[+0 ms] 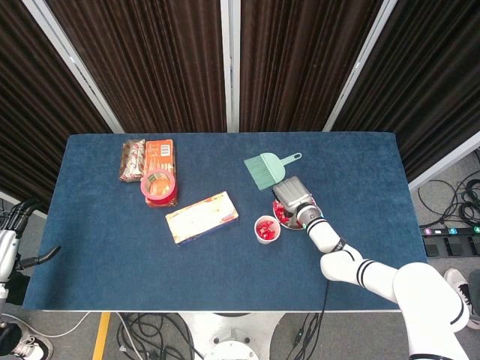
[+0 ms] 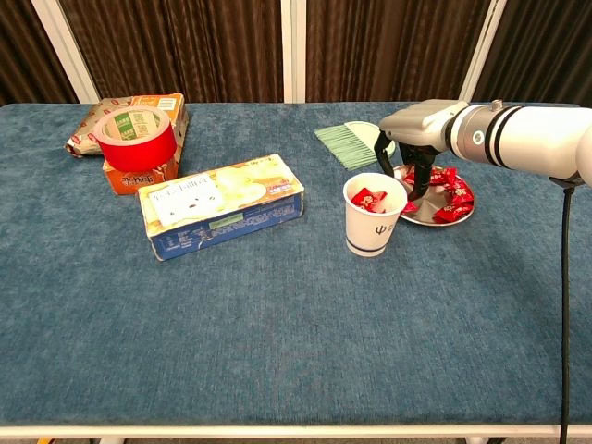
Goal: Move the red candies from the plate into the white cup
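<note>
The white cup [image 1: 266, 229] [image 2: 374, 215] stands right of the table's middle with red candies [image 2: 372, 198] inside. Just to its right lies the small metal plate [image 2: 435, 219], holding several red candies [image 2: 451, 194]. My right hand [image 1: 294, 196] [image 2: 416, 129] hangs over the plate's left half, palm down. Its fingers [image 2: 421, 180] point down and reach the plate beside the cup, spread apart, with a red candy visible between them. My left hand [image 1: 11, 247] hangs off the table's left edge, holding nothing.
A green hand brush [image 1: 266, 169] [image 2: 350, 143] lies just behind the plate. A flat yellow box [image 1: 202, 217] [image 2: 220, 203] lies left of the cup. At the far left a red tape roll [image 1: 157, 184] [image 2: 136, 137] sits on snack packs [image 1: 148, 156].
</note>
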Robot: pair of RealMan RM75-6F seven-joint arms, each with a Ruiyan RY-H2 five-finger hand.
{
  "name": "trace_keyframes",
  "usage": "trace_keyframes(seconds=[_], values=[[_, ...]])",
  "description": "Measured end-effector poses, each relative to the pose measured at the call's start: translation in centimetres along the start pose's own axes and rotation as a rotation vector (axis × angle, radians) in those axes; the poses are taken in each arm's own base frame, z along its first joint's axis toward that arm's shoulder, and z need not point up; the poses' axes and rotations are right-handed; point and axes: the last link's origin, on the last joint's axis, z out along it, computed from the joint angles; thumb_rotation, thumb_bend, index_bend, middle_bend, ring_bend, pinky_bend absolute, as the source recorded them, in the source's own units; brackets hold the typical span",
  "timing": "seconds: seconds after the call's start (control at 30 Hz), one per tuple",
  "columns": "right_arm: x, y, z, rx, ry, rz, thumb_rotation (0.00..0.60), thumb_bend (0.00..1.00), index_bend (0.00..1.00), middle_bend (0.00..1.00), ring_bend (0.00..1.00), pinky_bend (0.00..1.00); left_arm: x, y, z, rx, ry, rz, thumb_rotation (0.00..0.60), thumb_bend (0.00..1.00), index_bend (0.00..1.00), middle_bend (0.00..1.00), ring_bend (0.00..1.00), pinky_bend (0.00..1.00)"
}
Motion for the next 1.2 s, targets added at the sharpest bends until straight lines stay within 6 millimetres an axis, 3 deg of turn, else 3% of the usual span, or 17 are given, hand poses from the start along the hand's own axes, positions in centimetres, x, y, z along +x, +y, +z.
trace_keyframes(seconds=[0.7,1.2], values=[[-0.7,-0.2,1.3,-0.020,-0.015,0.001,0.600,0.10,0.47,1.00,1.00,1.00,-0.1,-0.4,0.0,0.011,-0.007,-0.005,0.164,0.09,0.17,0.16,0.10,0.20],[-1.3,-0.5,1.4,-0.009,-0.039,-0.017,0.600,0.13,0.55,1.00,1.00,1.00,-0.2,-0.6,0.1,0.011,-0.011,-0.016,0.160,0.09,0.17,0.16,0.10,0.20]])
